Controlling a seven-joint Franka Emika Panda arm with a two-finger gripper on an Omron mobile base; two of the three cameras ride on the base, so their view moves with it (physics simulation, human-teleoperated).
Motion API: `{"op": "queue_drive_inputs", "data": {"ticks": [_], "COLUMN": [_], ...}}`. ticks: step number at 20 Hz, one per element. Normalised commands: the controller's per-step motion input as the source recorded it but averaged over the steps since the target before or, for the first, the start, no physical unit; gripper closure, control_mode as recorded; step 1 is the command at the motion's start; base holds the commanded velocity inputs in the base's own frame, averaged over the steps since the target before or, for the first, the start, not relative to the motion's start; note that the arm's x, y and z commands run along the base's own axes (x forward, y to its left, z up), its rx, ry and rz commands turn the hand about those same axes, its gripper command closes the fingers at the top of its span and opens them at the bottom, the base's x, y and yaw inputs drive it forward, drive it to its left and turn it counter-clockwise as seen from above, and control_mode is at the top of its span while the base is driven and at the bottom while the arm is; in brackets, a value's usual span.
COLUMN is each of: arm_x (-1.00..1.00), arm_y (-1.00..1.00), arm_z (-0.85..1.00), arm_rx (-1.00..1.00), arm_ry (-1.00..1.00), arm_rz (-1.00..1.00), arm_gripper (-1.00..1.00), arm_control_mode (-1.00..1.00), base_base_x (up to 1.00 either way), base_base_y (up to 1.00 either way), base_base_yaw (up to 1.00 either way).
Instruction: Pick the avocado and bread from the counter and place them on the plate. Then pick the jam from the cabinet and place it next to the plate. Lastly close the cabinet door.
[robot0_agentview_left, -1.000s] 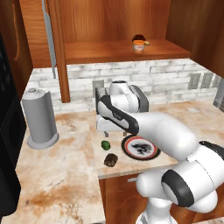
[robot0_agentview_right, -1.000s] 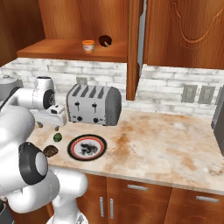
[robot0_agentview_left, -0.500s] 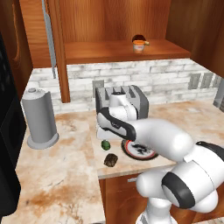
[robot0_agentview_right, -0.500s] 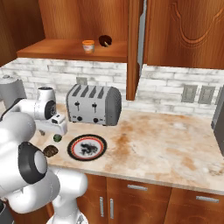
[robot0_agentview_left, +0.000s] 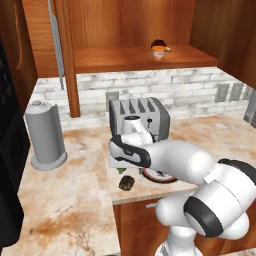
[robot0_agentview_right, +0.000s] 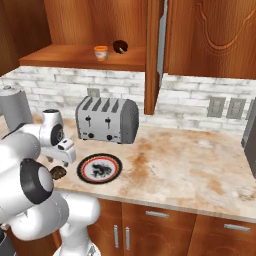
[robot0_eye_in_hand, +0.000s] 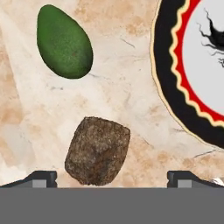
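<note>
left base view: nothing looks done yet. the bread and the avocado lie on the tabletop just beside the plate, and the jam sits on the shelf of the open cabinet.

right base view: the plate's centre is bare; the hand hangs low beside it.

hand view: jaws spread wide, holding nothing, above the bread. the avocado lies apart from it, long axis running from upper left to lower right, narrow end at upper left.
</note>
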Motion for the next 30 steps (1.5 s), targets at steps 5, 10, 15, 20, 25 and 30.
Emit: {"op": "queue_drive_inputs", "data": {"ticks": [5, 10, 15, 20, 25, 30], "arm_x": [0.0, 0.0, 0.0, 0.0, 0.0, -0.02], "arm_y": [0.0, 0.02, 0.11, 0.11, 0.0, 0.0], "arm_z": [-0.28, -0.24, -0.17, -0.19, -0.43, -0.35], "arm_rx": [0.0, 0.0, 0.0, 0.0, 0.0, -0.02], "arm_ry": [0.0, 0.0, 0.0, 0.0, 0.0, -0.04], "arm_rz": [-0.1, -0.11, -0.12, -0.12, -0.09, -0.06], "arm_gripper": [-1.0, -1.0, -1.0, -1.0, -1.0, 1.0], "arm_control_mode": [-1.0, -1.0, -1.0, -1.0, -1.0, -1.0], "base_base_x": [0.0, 0.0, 0.0, 0.0, 0.0, 0.0], "base_base_y": [0.0, 0.0, 0.0, 0.0, 0.0, 0.0], "base_base_yaw": [0.0, 0.0, 0.0, 0.0, 0.0, 0.0]}}
